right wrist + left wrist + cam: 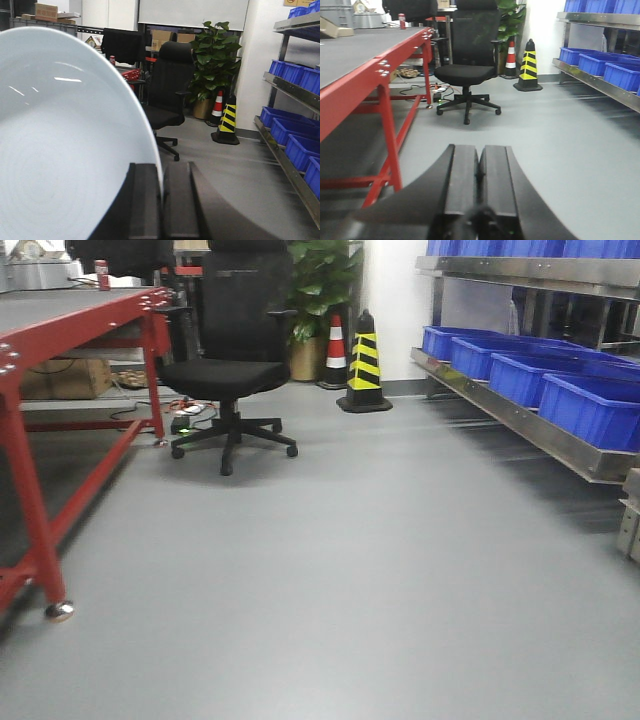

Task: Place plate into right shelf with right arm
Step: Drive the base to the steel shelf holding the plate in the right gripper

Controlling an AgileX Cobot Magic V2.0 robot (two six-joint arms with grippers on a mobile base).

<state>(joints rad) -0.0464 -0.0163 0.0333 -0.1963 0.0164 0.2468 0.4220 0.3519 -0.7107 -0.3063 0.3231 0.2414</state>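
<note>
Pinches the plate (60, 150) by its rim in the right gripper (161, 172), on edge, well apart from the shelf (287, 172) with blue bins (300, 147) at right. Holds the left gripper (480, 150) pressed together on nothing, above grey floor (560, 150).

Red-framed table (60, 318) with dark grey top, small red can (101, 275) near its far edge, black office chair (225, 370) just off its far right corner, yellow-and-black cone (365, 365) beside orange-and-white cone (336, 350), potted plant (320, 280) behind, grey floor (350, 570).
</note>
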